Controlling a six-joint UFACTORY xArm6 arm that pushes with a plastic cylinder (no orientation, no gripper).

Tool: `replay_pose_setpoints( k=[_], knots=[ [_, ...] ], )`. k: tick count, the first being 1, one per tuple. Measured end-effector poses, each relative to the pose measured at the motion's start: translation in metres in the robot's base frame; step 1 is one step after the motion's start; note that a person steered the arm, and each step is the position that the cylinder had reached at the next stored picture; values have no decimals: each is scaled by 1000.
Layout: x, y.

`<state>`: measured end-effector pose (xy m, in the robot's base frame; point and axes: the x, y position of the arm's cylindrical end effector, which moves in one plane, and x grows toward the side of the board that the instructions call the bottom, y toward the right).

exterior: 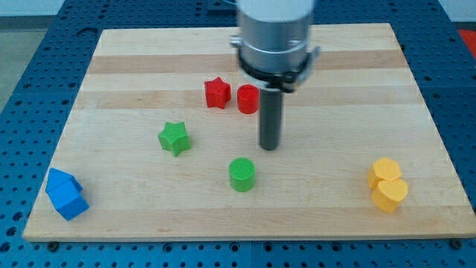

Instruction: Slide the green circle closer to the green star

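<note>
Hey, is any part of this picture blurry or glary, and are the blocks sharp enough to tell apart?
Camera view: the arm's grey housing at the view's top is blurred; my tip is softer than the green circle and green star, which look reasonably crisp. Lighting is even, with faint shadows under the blocks and no strong glare on the wooden board.

Looks like a robotics lab / test bench. Wooden board (149, 216) sits on a blue perforated bench top (22, 112), w/ a regular grid of mounting holes showing left, right and along the near edge. Grey metal robot arm (274, 33) hangs over the board's far side. Small 3D-printed-looking coloured blocks are scattered on the board, e.g. yellow blocks (387, 184) near right.
</note>
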<state>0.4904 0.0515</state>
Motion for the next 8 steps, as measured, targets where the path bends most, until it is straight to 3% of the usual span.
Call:
replay_pose_setpoints(
  k=[2, 4, 7, 8],
  knots=[
    [38, 27],
    [49, -69],
    [80, -43],
    [85, -61]
  ],
)
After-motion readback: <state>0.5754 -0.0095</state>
